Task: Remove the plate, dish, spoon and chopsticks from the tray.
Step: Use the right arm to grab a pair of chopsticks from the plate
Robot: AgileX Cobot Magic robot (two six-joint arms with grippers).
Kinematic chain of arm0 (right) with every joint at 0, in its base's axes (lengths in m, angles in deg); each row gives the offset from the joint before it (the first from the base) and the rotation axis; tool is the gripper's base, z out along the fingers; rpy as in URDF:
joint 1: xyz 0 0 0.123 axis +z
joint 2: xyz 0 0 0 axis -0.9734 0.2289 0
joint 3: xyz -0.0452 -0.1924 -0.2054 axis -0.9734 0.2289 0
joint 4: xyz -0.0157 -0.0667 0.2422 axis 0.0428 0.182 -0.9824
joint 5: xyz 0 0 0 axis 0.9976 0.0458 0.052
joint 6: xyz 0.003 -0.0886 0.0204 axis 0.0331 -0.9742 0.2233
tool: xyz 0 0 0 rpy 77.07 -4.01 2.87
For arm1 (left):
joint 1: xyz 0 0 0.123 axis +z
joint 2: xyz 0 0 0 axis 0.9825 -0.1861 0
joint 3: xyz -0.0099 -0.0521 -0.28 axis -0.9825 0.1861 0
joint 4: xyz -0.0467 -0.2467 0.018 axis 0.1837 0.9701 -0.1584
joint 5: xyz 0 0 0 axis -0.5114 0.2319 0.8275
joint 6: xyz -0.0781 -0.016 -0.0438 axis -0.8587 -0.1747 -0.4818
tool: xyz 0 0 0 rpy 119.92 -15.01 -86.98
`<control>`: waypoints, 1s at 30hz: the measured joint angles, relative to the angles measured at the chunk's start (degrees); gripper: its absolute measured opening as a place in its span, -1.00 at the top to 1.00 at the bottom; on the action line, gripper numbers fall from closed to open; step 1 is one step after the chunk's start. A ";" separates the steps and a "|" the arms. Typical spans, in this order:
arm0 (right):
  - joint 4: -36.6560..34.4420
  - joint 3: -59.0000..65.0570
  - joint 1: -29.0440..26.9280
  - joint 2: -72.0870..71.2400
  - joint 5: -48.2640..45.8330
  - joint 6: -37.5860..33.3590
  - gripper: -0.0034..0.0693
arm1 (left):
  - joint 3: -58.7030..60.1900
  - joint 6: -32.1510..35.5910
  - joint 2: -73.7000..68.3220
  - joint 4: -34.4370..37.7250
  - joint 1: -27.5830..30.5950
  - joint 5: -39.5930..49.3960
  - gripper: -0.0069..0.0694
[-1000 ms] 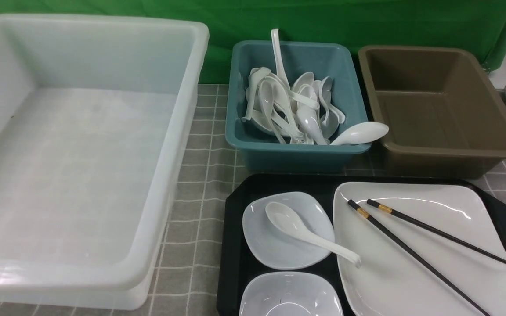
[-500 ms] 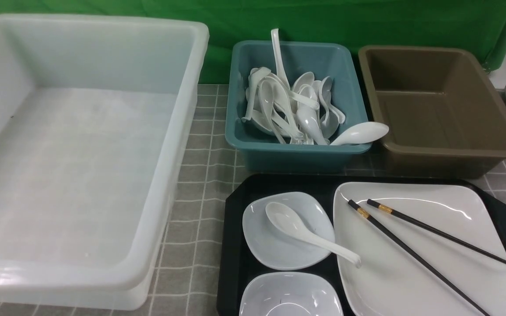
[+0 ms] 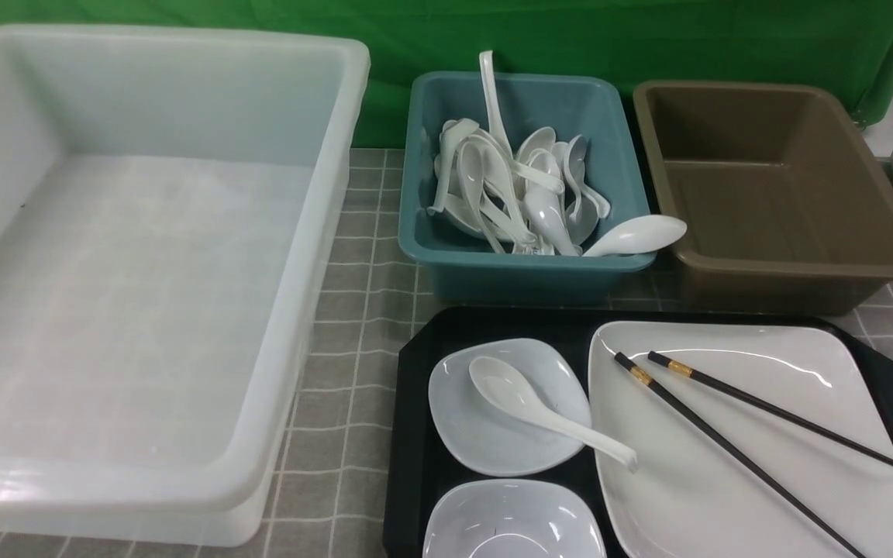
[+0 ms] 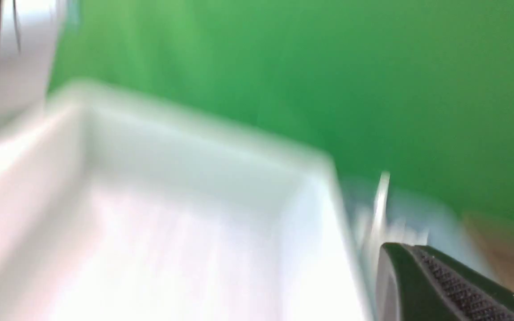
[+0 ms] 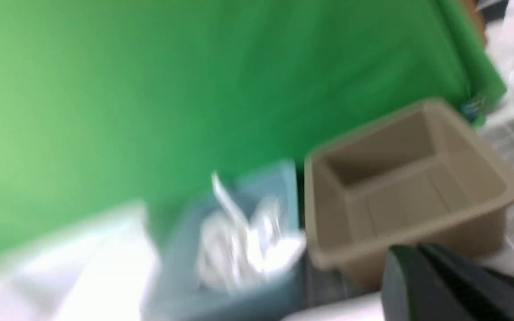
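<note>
1. nothing is cleared yet: the plate (image 3: 694,511), the chopsticks (image 3: 725,445) lying across it, the dish (image 3: 477,442) and the spoon (image 3: 524,407) resting in it all sit on the tray (image 3: 415,434). a second dish (image 3: 512,527) is cut off at the near edge.
2. the left fingers (image 4: 440,285) and right fingers (image 5: 435,285) are pressed together and empty; none of the tray's things touches them.
3. both wrist views are blurred, each showing one finger's edge. beyond the left fingers lies the blue tub (image 4: 203,169) of spoons, beyond the right fingers the brown tub (image 5: 400,147). the front view shows no arms.
</note>
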 joint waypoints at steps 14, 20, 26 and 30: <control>1.38 -34.09 11.78 51.58 -41.12 -22.61 0.85 | -10.97 19.72 -32.11 10.98 -19.17 16.62 0.80; 2.09 -38.01 8.09 66.65 -39.99 -29.84 0.64 | -16.10 17.10 -38.37 5.73 -31.28 18.97 0.80; 1.69 -38.64 8.09 76.12 -31.75 -34.41 -0.59 | -17.07 16.71 -41.44 5.29 -33.22 18.91 0.80; 2.09 -38.72 8.09 81.11 -26.72 -35.90 -0.94 | -17.12 16.71 -41.73 4.64 -33.22 18.33 0.80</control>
